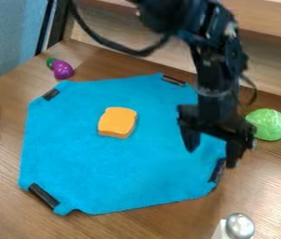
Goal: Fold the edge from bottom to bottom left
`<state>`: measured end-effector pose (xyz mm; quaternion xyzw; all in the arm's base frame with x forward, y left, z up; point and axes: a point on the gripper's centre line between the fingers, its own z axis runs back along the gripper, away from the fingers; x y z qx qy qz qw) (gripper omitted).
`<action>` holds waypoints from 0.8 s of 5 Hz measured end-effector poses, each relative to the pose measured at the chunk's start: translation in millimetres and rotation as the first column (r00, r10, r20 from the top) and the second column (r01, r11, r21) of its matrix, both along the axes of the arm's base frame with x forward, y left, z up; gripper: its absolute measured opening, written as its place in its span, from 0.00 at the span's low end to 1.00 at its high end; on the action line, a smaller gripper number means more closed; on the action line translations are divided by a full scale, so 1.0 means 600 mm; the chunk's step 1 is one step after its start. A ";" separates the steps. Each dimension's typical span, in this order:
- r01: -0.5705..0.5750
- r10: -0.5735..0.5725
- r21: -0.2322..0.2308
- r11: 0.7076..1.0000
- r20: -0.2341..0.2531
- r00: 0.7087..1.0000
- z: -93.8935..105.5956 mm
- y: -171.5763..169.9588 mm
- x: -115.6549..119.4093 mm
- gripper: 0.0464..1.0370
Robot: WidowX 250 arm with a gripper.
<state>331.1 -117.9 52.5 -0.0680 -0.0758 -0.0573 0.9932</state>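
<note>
The claw [211, 151] is released, its two black fingers spread, above the near right part of the one blue cloth [105, 163]. The cloth is matte and soft-looking, lying mostly flat and roughly eight-sided, and extends mainly left of the claw. Four dark strips sit at its cut-off corners: one [217, 170] just beside the claw, one [173, 80] beyond it, two [51, 94] well to its left. One smooth orange block [117, 122], rounded like a bread slice, rests on the cloth left of the claw. On the wood-grained table [167, 224] are one shiny, crinkled green lump [268, 124] right of the claw, one glossy purple eggplant [62, 69] far left beyond it, and one metal-topped shaker [239, 226] nearer the camera than the claw.
</note>
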 end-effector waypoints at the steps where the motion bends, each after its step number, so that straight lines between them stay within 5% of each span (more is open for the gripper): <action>1: -0.017 0.018 0.007 1.000 -0.029 0.999 -0.023 -0.010 0.000 0.96; 2: -0.025 0.027 0.032 0.999 -0.052 0.998 -0.040 -0.019 -0.002 0.93; 4: -0.030 0.035 0.080 0.996 -0.054 0.998 -0.046 -0.018 -0.004 0.36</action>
